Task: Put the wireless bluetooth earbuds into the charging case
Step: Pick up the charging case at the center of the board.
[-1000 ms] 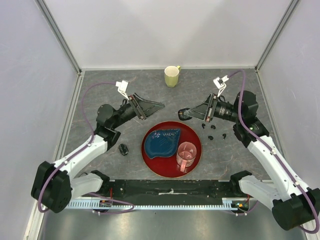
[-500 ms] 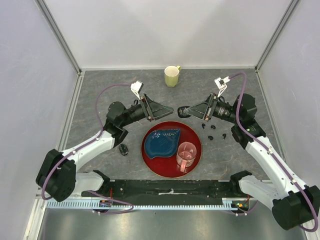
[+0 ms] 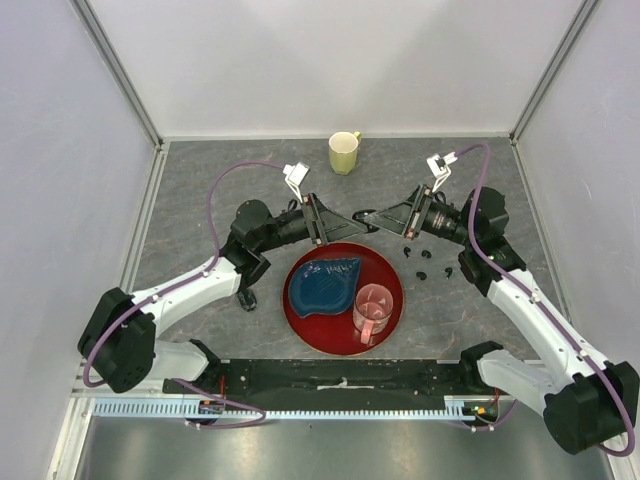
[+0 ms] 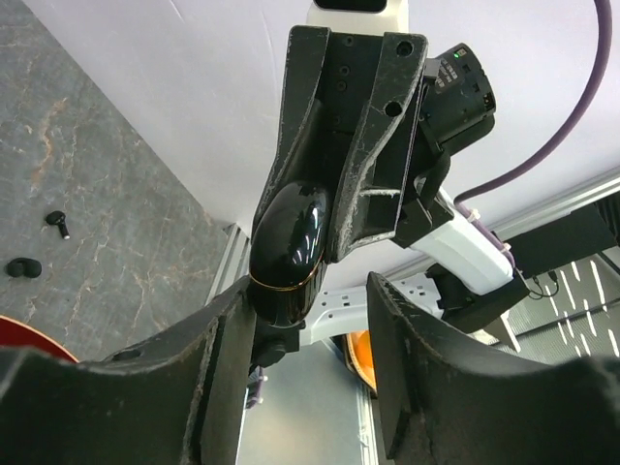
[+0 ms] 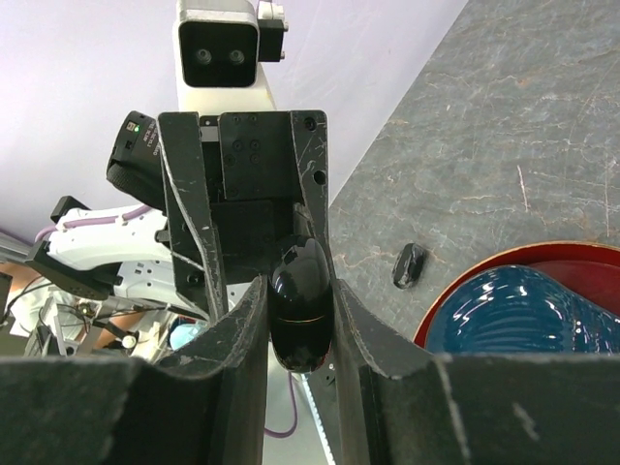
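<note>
Charging case (image 3: 368, 217) is off the table (image 3: 390, 170), held up just beyond the far rim of the red tray (image 3: 322, 332), mid scene.

Top view: right gripper (image 3: 373, 217) comes in from the right, pinched on the case. Left gripper (image 3: 352, 222) comes from the left, its tips meeting the right one's around the case. Four earbuds (image 3: 421, 254) lie loose on the table right of the tray, below the right arm and apart from the case. None are in it. A second case (image 3: 245, 298) sits on the table left of the tray.

Left wrist view: left fingers (image 4: 225, 373) are spread with the case between them. It sits right against one finger, touching or not I cannot tell, with a clear gap to the other. The seam looks shut. Two earbuds show on the table at left.

Right wrist view: right fingers (image 5: 250, 329) clamp the case on both sides, and the case pokes out past the tips.

Risks:
- The case is glossy and rounded and sits off centre in the left gripper. If the left gripper closes now, one finger pushes first, which could twist or squirt the case out of the right pinch.
- If the right gripper lets go before the left has a firm hold, the case drops onto the tray or the table.
- The lid looks closed, so no earbud can go in until it is opened.
- The right arm hangs high over the tiny earbuds, but a low sweep could scatter them.
</note>
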`<action>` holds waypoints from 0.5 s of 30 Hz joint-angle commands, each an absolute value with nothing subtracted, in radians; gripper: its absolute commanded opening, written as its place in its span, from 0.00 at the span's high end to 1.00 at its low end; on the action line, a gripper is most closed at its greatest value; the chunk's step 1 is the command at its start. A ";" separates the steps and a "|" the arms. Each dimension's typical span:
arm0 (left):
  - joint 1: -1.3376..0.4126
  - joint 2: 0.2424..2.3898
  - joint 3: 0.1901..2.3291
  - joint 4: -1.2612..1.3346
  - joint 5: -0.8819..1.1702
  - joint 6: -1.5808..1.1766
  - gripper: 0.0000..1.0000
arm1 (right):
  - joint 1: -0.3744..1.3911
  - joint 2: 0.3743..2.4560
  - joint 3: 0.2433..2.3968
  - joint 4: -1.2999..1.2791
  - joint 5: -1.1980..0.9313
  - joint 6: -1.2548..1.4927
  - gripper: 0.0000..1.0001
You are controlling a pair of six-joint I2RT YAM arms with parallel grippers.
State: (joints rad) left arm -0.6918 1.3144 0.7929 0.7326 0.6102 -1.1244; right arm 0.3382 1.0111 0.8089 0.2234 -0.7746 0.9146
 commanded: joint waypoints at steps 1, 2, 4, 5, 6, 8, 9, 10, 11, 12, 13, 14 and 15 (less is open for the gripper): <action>-0.699 1.315 0.836 0.742 0.603 -1.052 0.46 | 0.342 1.014 0.805 0.272 -0.761 0.933 0.98; -0.699 1.315 0.839 0.741 0.603 -1.051 0.46 | 0.344 1.015 0.807 0.275 -0.762 0.934 0.98; -0.703 1.313 0.838 0.742 0.600 -1.045 0.46 | 0.342 1.023 0.810 0.276 -0.769 0.937 0.98; -0.701 1.313 0.839 0.742 0.598 -1.040 0.46 | 0.344 1.025 0.810 0.275 -0.773 0.939 0.98; -0.704 1.313 0.839 0.742 0.594 -1.035 0.45 | 0.344 1.026 0.811 0.273 -0.775 0.939 0.98; -0.704 1.310 0.844 0.741 0.588 -1.020 0.45 | 0.344 1.031 0.815 0.264 -0.776 0.937 0.98; -0.704 1.310 0.845 0.738 0.584 -1.016 0.45 | 0.344 1.031 0.815 0.262 -0.778 0.937 0.98; -0.706 1.307 0.848 0.735 0.578 -1.011 0.45 | 0.344 1.031 0.815 0.258 -0.778 0.937 0.98; -0.704 1.307 0.850 0.733 0.577 -0.999 0.45 | 0.344 1.034 0.815 0.256 -0.778 0.937 0.98; -0.707 1.307 0.851 0.730 0.574 -0.993 0.45 | 0.345 1.034 0.815 0.255 -0.778 0.937 0.98; -0.706 1.307 0.856 0.723 0.568 -0.988 0.47 | 0.344 1.032 0.813 0.253 -0.778 0.937 0.98; -0.707 1.307 0.857 0.716 0.566 -0.979 0.49 | 0.344 1.032 0.813 0.252 -0.775 0.937 0.98; -0.707 1.305 0.859 0.718 0.565 -0.977 0.50 | 0.344 1.032 0.815 0.250 -0.776 0.937 0.98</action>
State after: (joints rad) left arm -0.6983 1.3159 0.8013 0.6949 0.5797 -1.0473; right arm 0.3386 1.0298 0.8082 0.2283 -0.7700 0.9356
